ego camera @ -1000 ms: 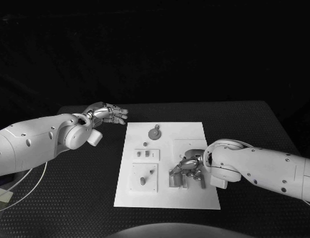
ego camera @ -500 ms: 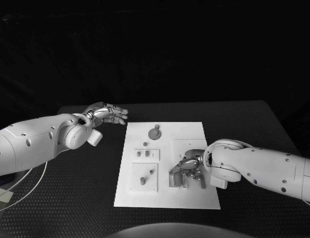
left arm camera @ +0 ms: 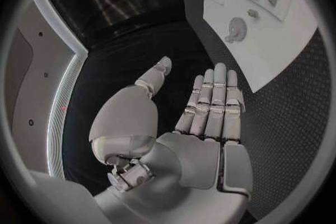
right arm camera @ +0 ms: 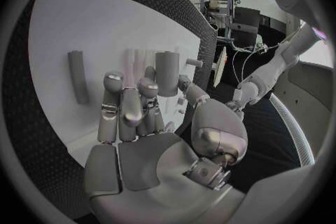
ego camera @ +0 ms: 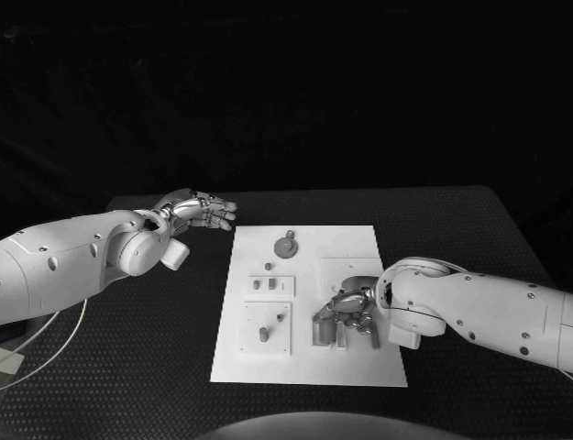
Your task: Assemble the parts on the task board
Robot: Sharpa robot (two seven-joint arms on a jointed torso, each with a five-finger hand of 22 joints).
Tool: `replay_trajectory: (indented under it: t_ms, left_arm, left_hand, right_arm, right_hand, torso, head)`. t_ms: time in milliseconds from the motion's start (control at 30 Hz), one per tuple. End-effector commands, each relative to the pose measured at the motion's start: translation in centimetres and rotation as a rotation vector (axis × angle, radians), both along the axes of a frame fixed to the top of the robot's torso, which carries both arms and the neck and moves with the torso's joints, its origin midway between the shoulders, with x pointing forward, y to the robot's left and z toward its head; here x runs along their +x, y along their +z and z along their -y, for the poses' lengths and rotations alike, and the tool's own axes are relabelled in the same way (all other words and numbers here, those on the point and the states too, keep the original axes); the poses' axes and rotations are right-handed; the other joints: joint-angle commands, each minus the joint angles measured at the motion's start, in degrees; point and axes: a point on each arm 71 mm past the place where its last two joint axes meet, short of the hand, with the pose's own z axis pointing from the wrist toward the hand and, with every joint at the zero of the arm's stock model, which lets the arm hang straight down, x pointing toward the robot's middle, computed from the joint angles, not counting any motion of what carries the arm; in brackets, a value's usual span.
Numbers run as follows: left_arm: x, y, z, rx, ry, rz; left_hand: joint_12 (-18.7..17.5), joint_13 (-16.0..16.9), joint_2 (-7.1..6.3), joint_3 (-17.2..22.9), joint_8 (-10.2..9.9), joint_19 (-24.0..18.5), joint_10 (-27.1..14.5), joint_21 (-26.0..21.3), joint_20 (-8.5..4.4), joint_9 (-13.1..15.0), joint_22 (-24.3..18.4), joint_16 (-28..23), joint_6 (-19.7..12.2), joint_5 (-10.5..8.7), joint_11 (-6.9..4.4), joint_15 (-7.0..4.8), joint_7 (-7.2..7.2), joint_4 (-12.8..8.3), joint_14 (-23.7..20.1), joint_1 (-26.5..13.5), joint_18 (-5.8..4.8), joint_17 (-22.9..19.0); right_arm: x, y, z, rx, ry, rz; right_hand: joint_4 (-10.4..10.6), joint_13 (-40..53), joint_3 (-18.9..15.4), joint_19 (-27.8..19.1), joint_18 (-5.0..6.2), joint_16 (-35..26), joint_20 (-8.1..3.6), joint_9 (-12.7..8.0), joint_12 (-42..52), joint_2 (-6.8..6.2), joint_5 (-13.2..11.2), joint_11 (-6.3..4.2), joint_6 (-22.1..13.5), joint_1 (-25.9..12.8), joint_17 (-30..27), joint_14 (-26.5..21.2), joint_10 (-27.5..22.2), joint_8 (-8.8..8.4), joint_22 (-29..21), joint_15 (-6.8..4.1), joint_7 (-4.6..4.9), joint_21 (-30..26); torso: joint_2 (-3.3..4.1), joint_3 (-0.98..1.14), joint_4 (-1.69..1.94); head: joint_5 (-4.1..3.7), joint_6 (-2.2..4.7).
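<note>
The white task board lies mid-table. My right hand rests over its near right part, fingers curled down. In the right wrist view the thumb and a fingertip close on a short grey cylinder lying on the board. A long grey bar lies flat beside them, apart from the hand. My left hand hovers off the board's far left corner, fingers straight and apart, holding nothing. A round grey disc part sits at the board's far end.
Two raised square plates with small pegs occupy the board's left half. A small peg stands between the disc and the plates. Bare black table surrounds the board. A pale cable loops under my left arm.
</note>
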Motion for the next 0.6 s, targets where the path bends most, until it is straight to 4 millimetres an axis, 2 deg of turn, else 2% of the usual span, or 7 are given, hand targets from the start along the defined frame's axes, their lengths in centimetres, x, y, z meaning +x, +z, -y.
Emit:
replay_trajectory:
  t_ms: [33,600]
  left_arm:
    - [-0.02,0.1,0.21,-0.011,-0.015,0.002]
    - [0.02,0.09,0.3,-0.011,-0.016,0.003]
  left_hand:
    - [-0.06,-0.1,0.03,-0.07,0.33,-0.05,-0.45,-0.01,0.24,0.07,-0.1,-0.23,-0.38,0.03,0.15,0.13,0.44,0.27,-0.36,-0.64,-0.86,0.08]
    - [-0.06,-0.13,0.04,-0.06,0.35,-0.08,-0.48,0.01,0.25,0.08,-0.17,-0.26,-0.43,0.03,0.16,0.15,0.45,0.23,-0.38,-0.58,-0.86,0.12]
  right_arm:
    - [-0.24,-0.11,-0.31,0.012,0.013,-0.011]
    - [-0.24,-0.06,-0.24,0.014,0.007,-0.006]
  right_hand:
    - [0.43,0.01,0.32,-0.22,1.14,-0.29,-0.38,0.0,-0.28,-0.85,-0.04,-0.1,-0.3,-0.07,-0.15,-0.48,-0.44,-0.27,0.15,-0.01,0.22,-0.25]
    - [1.48,0.03,1.17,-0.35,1.14,-0.43,-0.35,0.2,-0.28,-2.09,-0.04,0.02,-0.6,-0.39,-0.78,-1.01,-0.71,-0.48,0.2,0.1,0.34,-0.35]
  torso:
    - [0.01,0.0,-0.01]
    - [0.01,0.06,-0.01]
  head:
    - [0.02,-0.03]
    - [0.08,-0.06]
